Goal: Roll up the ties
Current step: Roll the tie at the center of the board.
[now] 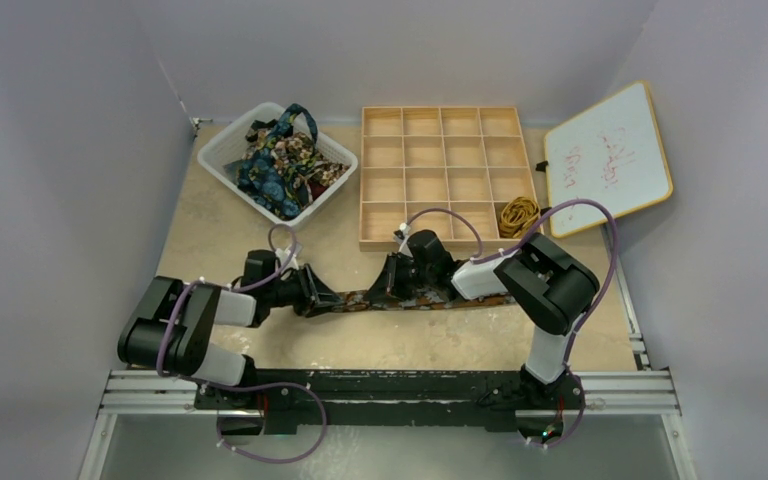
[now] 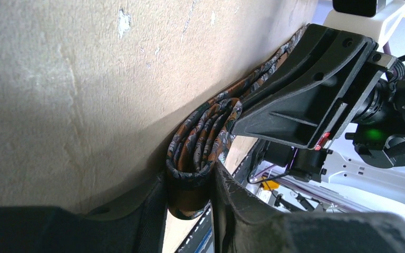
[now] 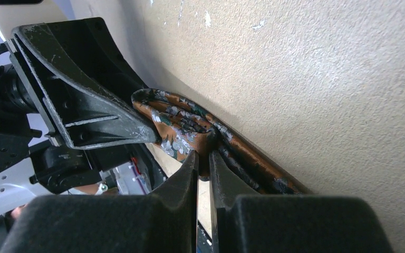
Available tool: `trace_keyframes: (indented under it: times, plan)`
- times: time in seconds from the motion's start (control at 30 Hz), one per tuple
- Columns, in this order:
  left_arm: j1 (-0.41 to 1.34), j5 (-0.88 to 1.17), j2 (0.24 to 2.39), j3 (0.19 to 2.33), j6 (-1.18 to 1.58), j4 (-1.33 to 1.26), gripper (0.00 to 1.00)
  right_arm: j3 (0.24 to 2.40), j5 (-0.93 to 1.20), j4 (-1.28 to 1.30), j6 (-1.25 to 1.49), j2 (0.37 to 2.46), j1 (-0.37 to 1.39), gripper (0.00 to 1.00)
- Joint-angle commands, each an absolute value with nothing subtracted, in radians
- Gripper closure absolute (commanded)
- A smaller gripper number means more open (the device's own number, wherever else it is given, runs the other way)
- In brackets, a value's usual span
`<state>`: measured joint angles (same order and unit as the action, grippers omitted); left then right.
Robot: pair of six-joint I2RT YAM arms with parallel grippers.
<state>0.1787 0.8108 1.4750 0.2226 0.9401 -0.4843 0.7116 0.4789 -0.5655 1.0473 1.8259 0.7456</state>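
Observation:
A dark brown tie with orange-grey blotches (image 1: 360, 299) lies flat on the table between my two grippers. My left gripper (image 1: 312, 290) is part open around its rolled left end; in the left wrist view the small roll (image 2: 192, 174) sits between the two fingers. My right gripper (image 1: 392, 283) is shut on a fold of the same tie (image 3: 187, 134) further right; its jaws stand almost closed on the fabric. Several more ties (image 1: 280, 160), blue-teal and brown floral, lie piled in a white basket (image 1: 222, 172) at the back left.
A wooden tray of square compartments (image 1: 443, 170) stands at the back centre, with a gold-yellow coil (image 1: 517, 213) in its near right cell. A small whiteboard (image 1: 608, 158) leans at the back right. Purple cables loop over both arms.

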Motion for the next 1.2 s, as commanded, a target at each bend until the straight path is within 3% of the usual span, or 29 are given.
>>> trace_keyframes:
  times: [0.0, 0.23, 0.33, 0.6, 1.17]
  plan:
    - [0.19, 0.778, 1.423, 0.255, 0.88, -0.405, 0.72, 0.71, 0.481, -0.532, 1.073, 1.842, 0.743, 0.9]
    - [0.193, 0.745, 1.369, 0.323, 0.81, -0.257, 0.77, 0.736, 0.442, -0.457, 1.013, 1.773, 0.741, 0.72]
    - [0.195, 0.719, 1.35, 0.351, 0.778, -0.19, 0.77, 0.748, 0.422, -0.445, 0.991, 1.745, 0.741, 0.7]
    - [0.217, 0.661, 1.325, 0.414, 0.729, -0.066, 0.77, 0.787, 0.435, -0.449, 0.968, 1.789, 0.743, 0.86]
    - [0.301, 0.51, 1.296, 0.555, 0.687, 0.167, 0.78, 0.844, 0.47, -0.444, 0.96, 1.875, 0.765, 0.89]
